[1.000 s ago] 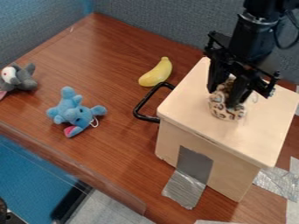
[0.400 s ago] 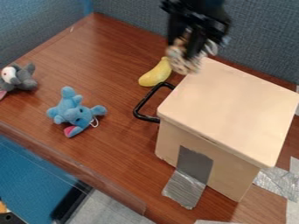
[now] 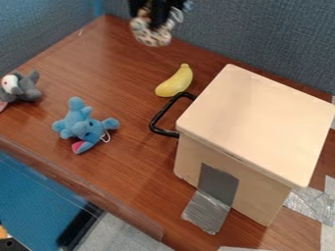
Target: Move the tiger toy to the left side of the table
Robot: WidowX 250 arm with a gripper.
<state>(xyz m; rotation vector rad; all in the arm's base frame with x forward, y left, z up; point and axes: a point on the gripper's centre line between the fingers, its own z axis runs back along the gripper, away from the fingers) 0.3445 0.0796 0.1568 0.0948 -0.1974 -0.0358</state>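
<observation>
The black two-finger hand, at the top edge, pinches the spotted tan-and-white plush tiger toy, which hangs over the back of the brown wood-grain table. Nearest below lies a curved yellow toy banana, just beside the black loop handle of a pale, square-topped box. Farther left are a blue plush elephant and, at the left edge, a grey plush toy with a white face patch.
</observation>
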